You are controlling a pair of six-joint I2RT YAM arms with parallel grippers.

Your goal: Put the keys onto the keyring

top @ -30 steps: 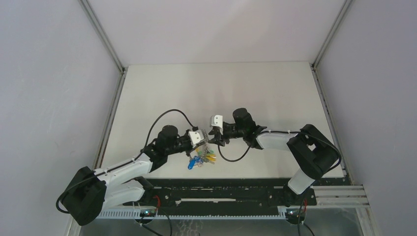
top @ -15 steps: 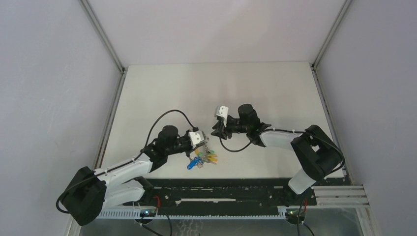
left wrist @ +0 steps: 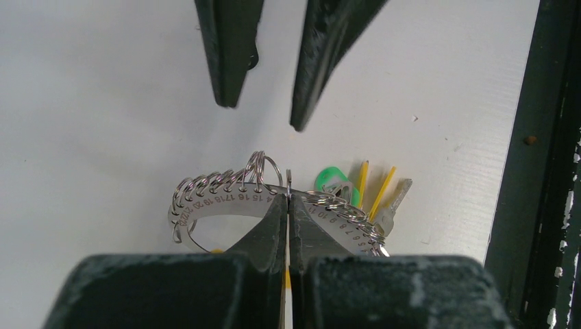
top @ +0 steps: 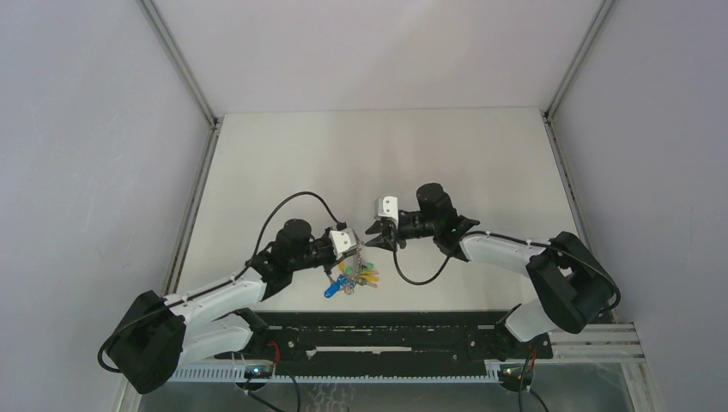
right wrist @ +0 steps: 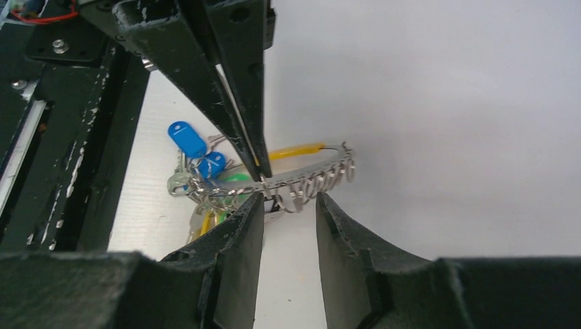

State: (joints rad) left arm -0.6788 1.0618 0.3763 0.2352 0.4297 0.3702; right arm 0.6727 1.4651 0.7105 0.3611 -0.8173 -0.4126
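Keyring (left wrist: 219, 199): lower centre of top view, band pinched by left pincer (left wrist: 288, 200). Right pincer (right wrist: 288, 202): spread, empty, just beside ring. Step: threading. Loose key unseen; next move likely needs it located

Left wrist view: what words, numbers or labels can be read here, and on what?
"20 19 18 17 16 15": stamped on the keyring band, left of the left gripper.
"9 8 7 6": same band, right of the grip.
Digits at the band's ends: too small to read.
Green tag: no readable text.
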